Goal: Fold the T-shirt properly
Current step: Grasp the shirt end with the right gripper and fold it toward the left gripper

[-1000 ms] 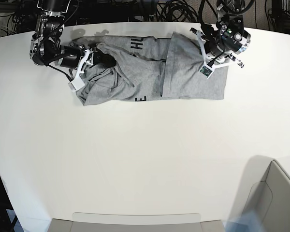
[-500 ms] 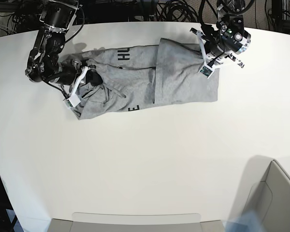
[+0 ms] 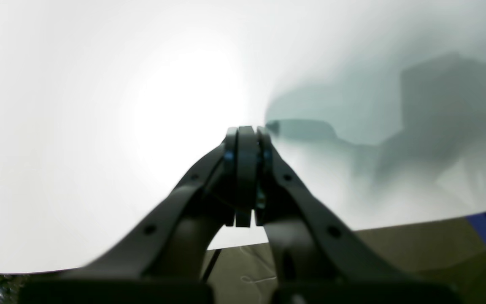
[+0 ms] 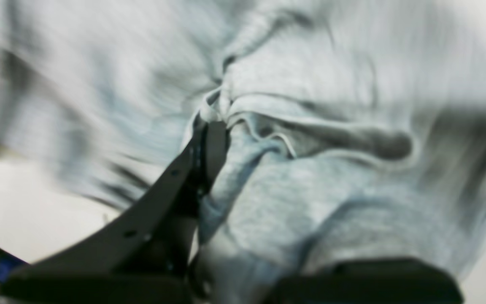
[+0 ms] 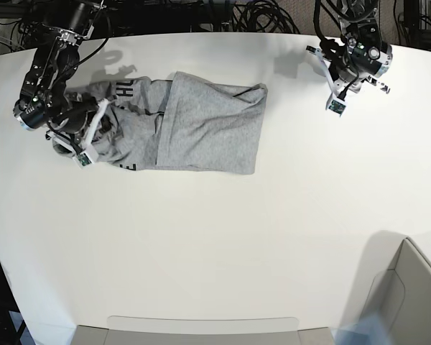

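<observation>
Along the bottom edge of the base view sits a pale tray (image 5: 201, 325), and a box corner (image 5: 409, 287) fills the lower right; above them the white table (image 5: 215, 230) lies bare through the middle; the T-shirt (image 5: 201, 129) rests toward the upper left of the frame, part folded, a plain grey panel laid over the middle and black lettering showing near its left end; at that left end the right gripper (image 5: 93, 136) is pinched narrow on a bunched wad of cloth, and the right wrist view shows the T-shirt (image 4: 310, 177) gathered in soft ridges against the dark finger; in the upper right the left gripper (image 5: 337, 97) hangs over bare table, well apart from the cloth, its jaws pressed together on nothing, as the left wrist view confirms (image 3: 245, 139); the cloth looks light, limp and likely to slide and crumple when dragged, so a hold at a hem or corner, with both layers caught, should serve better than a fistful from the middle.
</observation>
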`<control>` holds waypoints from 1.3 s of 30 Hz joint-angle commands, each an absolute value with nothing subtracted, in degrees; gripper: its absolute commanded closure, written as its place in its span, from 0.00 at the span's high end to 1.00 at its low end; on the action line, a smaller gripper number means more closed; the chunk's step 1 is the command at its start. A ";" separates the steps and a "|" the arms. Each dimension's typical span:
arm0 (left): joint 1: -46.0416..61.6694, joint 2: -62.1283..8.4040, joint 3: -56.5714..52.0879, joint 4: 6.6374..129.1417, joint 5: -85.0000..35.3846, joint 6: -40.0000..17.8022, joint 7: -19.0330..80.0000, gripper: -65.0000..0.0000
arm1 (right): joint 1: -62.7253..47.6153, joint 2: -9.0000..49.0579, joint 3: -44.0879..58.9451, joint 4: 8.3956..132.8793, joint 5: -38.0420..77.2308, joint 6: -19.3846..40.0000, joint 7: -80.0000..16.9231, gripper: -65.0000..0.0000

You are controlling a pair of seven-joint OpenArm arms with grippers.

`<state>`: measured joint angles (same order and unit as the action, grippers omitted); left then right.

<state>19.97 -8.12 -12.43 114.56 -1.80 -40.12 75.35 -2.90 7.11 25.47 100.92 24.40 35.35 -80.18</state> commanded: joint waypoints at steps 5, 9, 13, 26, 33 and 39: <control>19.74 -11.21 -12.88 115.38 -1.89 -40.00 75.03 0.00 | -2.59 4.35 18.07 107.82 25.01 25.63 -80.00 0.00; 19.74 -11.91 -12.88 115.38 -1.89 -40.00 75.03 0.00 | -3.21 3.12 10.59 112.04 25.01 16.92 -80.00 0.00; 19.74 -12.09 -12.88 115.38 -1.89 -40.00 75.03 0.00 | -2.59 2.77 4.44 112.84 25.01 8.40 -80.00 0.00; 19.74 -13.32 -12.35 115.38 -1.89 -40.00 75.03 0.00 | 4.00 0.66 -12.88 100.09 25.01 -16.40 -80.00 0.00; 19.74 -14.46 -12.26 115.38 -1.89 -40.00 74.95 0.00 | 6.81 0.04 -16.40 93.14 25.27 -25.10 -80.00 0.00; 19.74 -14.46 -12.26 115.38 -1.89 -40.00 74.77 0.00 | 6.73 -0.75 -17.27 98.95 25.27 -26.59 -80.00 0.23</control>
